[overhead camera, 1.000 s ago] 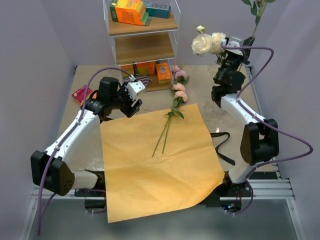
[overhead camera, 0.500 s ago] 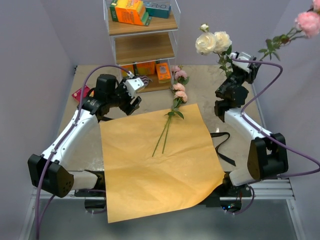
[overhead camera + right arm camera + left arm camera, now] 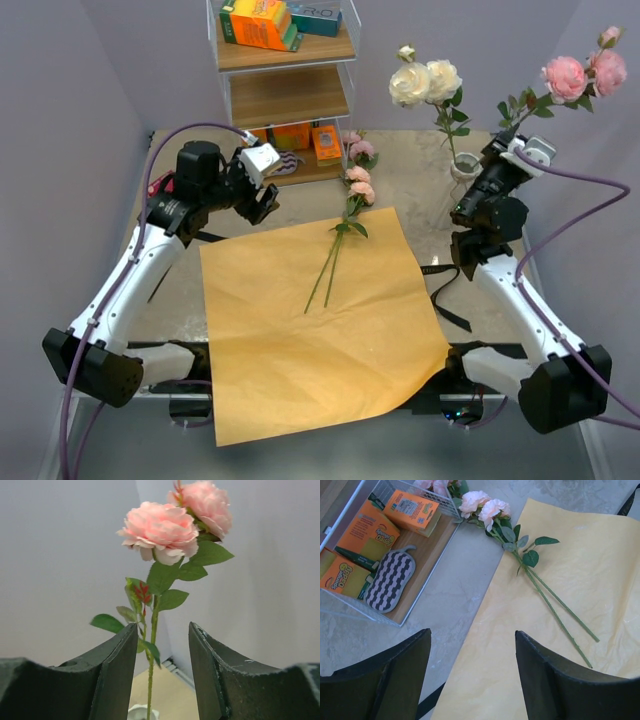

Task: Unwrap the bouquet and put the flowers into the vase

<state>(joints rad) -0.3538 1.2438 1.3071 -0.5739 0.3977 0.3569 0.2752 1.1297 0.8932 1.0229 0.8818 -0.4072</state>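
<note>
Rightward swung the right gripper, its jaws now parted around the pink rose stem without clamping it. The large orange paper sheet lay flat, overhanging the near edge of the table; two green-stemmed pink roses crossed its far edge. The small clear glass vase held cream roses and, seemingly, the pink stem too. The left gripper hovered open, empty.

- The paper sheet lay on the table, its near edge hanging past the table's near side.
- Two flower stems lay across the sheet's far edge, with their heads beyond it.
- The shelf rack stood behind the sheet.
- The ribbon lay at the sheet's right edge.
- The vase, holding more flowers, stood behind and to the right of the sheet.
</note>
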